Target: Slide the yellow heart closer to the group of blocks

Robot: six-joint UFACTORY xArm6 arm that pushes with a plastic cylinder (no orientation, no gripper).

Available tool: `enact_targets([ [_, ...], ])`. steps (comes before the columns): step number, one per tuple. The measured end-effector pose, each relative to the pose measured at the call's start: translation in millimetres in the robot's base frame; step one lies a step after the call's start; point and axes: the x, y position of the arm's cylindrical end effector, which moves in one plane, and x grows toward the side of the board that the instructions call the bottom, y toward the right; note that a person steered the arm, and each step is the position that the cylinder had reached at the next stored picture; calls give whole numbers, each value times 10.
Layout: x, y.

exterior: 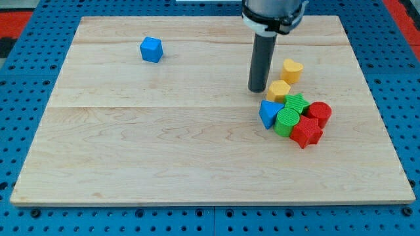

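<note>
Pushing is all I can do here — I have no fingers to part or clamp, only a straight rod, so nothing is held. My tip (256, 90) rests on the wooden board (164, 151), just to the view's left of the yellow hexagon-like block (278, 89) and very near it; whether they touch I cannot tell.

From my tip, the yellow heart (292, 69) lies up and to the view's right, close by, standing a little apart from the cluster. That cluster sits down and right of my tip: blue triangle (268, 113), green star (296, 103), green cylinder (286, 122), red cylinder (319, 113), red star (306, 132). A blue cube (151, 50) sits well off to the view's left.

The heart looks like small, rigid, light plastic — it should slide easily on smooth wood but may spin if struck off-centre. I judge the best contact is its upper edge, square on, driving it toward the view's bottom into the group.
</note>
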Motion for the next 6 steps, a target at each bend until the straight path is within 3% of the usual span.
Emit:
enact_targets([
  [1, -562, -81],
  [2, -773, 74],
  [4, -628, 502],
  [6, -133, 744],
])
